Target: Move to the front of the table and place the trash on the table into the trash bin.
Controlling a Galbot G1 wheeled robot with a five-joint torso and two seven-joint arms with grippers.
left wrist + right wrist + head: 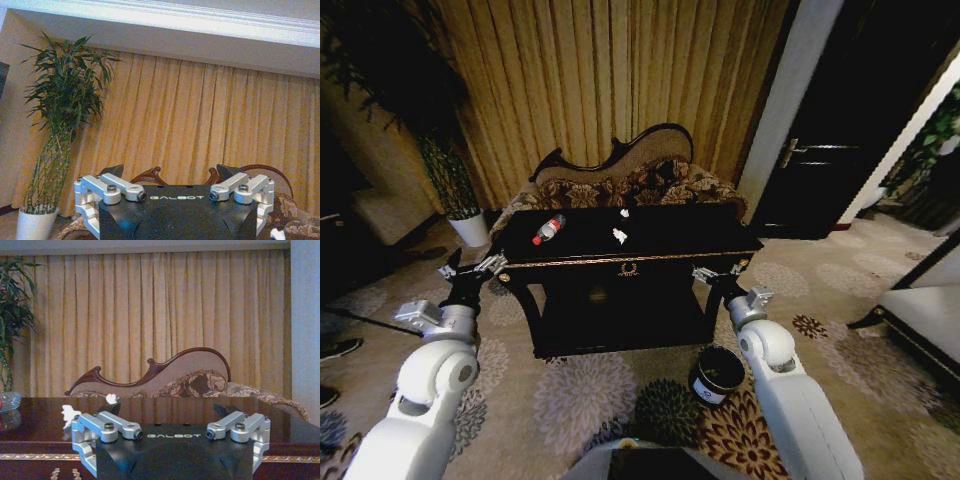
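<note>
1. The left tool [472,268] is held out ahead of the robot at the bench's left front corner, just short of the gold edge. Its fingers [111,172] stand wide apart with nothing between them.
2. The right tool [717,274] sits at the bench's right front corner, also just short of the edge. Its fingers [224,409] are spread wide and hold nothing.
3. The black bench [670,235] lies straight ahead between the two arms, with a gold-trimmed front edge, a gold emblem at the middle of its front and a lower shelf beneath.
4. The bottle [548,229], clear with a red label and cap, lies on its side on the left part of the top, well back from the front edge.
5. Two white paper scraps lie near the middle of the top: one [619,236] closer to the front, one [624,212] toward the back edge. They are apart from each other and from the bottle.
6. The trash bin [717,374] stands on the carpet [590,395] in front of the bench's right end, just beside the right arm, its pale label facing the robot.
7. Open floral carpet lies between the robot and the bench front.
8. Behind the bench stand a curved-back sofa [630,170] and gold curtains [610,80]; a potted plant [455,185] stands to the left, a dark door [820,150] to the right.
</note>
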